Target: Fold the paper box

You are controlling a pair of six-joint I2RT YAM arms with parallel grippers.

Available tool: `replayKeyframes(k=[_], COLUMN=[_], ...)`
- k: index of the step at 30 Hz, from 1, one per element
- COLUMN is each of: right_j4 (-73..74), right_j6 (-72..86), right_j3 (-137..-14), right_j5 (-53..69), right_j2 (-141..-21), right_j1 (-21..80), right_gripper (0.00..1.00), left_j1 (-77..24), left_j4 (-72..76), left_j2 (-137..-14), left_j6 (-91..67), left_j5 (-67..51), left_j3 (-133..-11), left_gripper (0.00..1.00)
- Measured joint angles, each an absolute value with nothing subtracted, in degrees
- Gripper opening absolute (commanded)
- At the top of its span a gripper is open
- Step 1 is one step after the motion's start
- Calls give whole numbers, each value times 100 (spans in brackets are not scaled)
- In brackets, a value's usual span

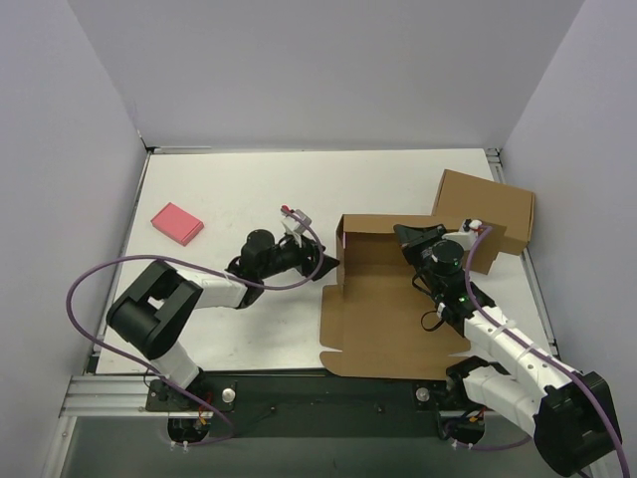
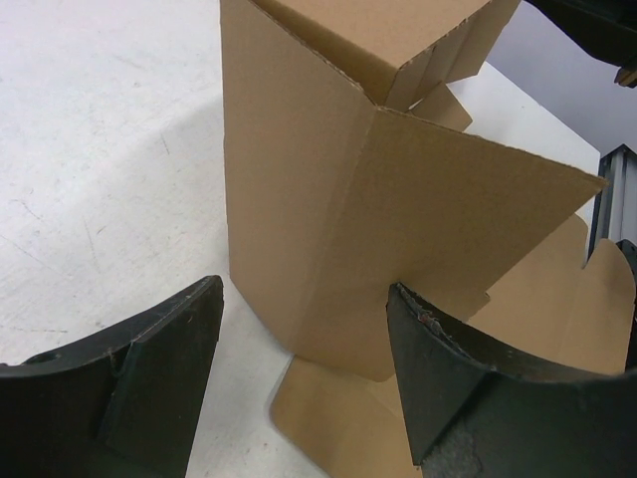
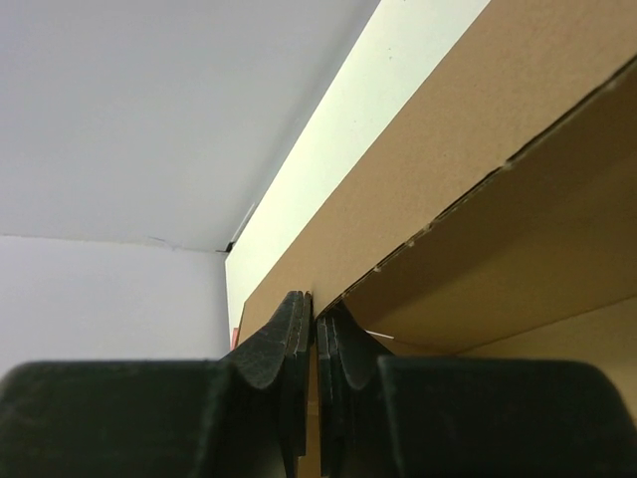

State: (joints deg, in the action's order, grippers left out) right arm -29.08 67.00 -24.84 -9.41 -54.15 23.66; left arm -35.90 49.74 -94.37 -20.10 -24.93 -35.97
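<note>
The paper box [image 1: 388, 334] lies as a brown die-cut sheet in front of the right arm, its far wall [image 1: 370, 231] folded upright. My right gripper [image 1: 420, 242] is shut on the top edge of that wall; the right wrist view shows the cardboard [image 3: 448, 169] pinched between the closed fingers of this gripper [image 3: 317, 329]. My left gripper [image 1: 326, 265] stands open at the box's left end. In the left wrist view the upright corner and side flap [image 2: 328, 199] rise just beyond this gripper [image 2: 304, 344], and the right finger [image 2: 448, 388] sits close against the flap's lower edge.
A second, fully formed brown box [image 1: 488, 207] stands at the back right, right behind the right gripper. A small pink block [image 1: 177, 224] lies at the back left. White walls close in the table [image 1: 249, 189] on three sides.
</note>
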Motion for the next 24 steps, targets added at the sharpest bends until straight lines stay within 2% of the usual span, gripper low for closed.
replayKeyframes(k=[24], right_j4=[-2858], right_j6=[6740], right_j3=[-2484], right_j5=[-1011], right_j2=[-5382], right_j1=[2364], right_gripper=[0], left_j1=[-4259], left_j4=[4993], left_j2=[-9988], left_j6=[-1173], left_j5=[-1420], left_j3=[-4167], left_gripper=[77])
